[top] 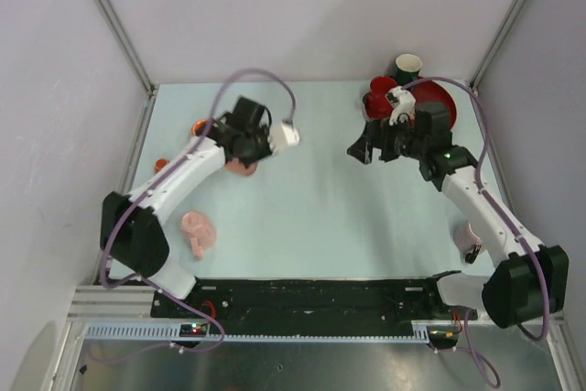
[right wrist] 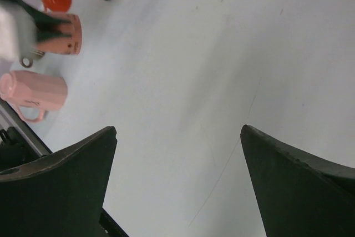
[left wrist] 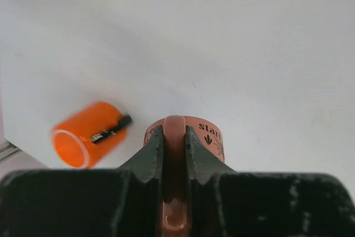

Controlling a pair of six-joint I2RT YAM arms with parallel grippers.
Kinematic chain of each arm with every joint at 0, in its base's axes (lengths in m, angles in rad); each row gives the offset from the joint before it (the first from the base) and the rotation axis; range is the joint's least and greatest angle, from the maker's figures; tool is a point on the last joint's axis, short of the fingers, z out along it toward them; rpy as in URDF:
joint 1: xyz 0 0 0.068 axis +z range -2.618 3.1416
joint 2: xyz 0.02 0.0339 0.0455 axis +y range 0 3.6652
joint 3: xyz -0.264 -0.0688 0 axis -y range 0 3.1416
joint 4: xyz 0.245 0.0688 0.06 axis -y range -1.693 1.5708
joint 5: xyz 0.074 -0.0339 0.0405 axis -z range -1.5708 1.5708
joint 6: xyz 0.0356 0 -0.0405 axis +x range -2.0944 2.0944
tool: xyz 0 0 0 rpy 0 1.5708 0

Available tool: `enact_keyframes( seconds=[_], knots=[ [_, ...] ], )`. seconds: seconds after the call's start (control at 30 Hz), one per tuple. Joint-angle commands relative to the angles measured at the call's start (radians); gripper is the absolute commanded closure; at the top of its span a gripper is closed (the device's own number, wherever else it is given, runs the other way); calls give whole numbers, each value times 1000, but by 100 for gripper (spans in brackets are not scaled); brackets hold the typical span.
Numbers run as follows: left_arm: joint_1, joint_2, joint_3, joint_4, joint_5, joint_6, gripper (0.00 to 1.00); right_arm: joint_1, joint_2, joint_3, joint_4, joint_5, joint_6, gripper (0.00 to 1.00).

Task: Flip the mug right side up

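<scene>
A salmon-pink mug (left wrist: 208, 135) with dark lettering is held in the air over the table's left side, also showing in the top view (top: 243, 167) and the right wrist view (right wrist: 62, 34). My left gripper (left wrist: 174, 131) is shut on its handle (left wrist: 175, 137), the fingers pinching it from both sides. I cannot tell which way up the mug is. My right gripper (top: 365, 149) is open and empty, hovering over bare table at the right centre, its jaws wide apart in the right wrist view (right wrist: 177, 131).
An orange mug (left wrist: 89, 134) with a black handle lies on its side just left of the held mug. A pale pink mug (top: 198, 232) lies near the left arm's base. A small red cup (top: 161, 165), a red dish (top: 430, 103), a dark cup (top: 407, 66) and another pink mug (top: 469, 237) are also present.
</scene>
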Motion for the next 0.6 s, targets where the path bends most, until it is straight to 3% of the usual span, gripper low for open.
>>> enact_keyframes(
  seconds=[0.0, 0.1, 0.23, 0.57],
  knots=[
    [62, -128, 304, 12, 311, -443, 100, -9, -103, 6, 85, -75, 53, 1],
    [88, -114, 464, -12, 528, -635, 100, 42, -131, 8, 211, -165, 101, 1],
    [92, -93, 599, -18, 699, -795, 100, 105, -120, 39, 368, -284, 192, 1],
    [87, -85, 678, -19, 826, -883, 100, 195, -68, 97, 532, -354, 266, 1]
  ],
)
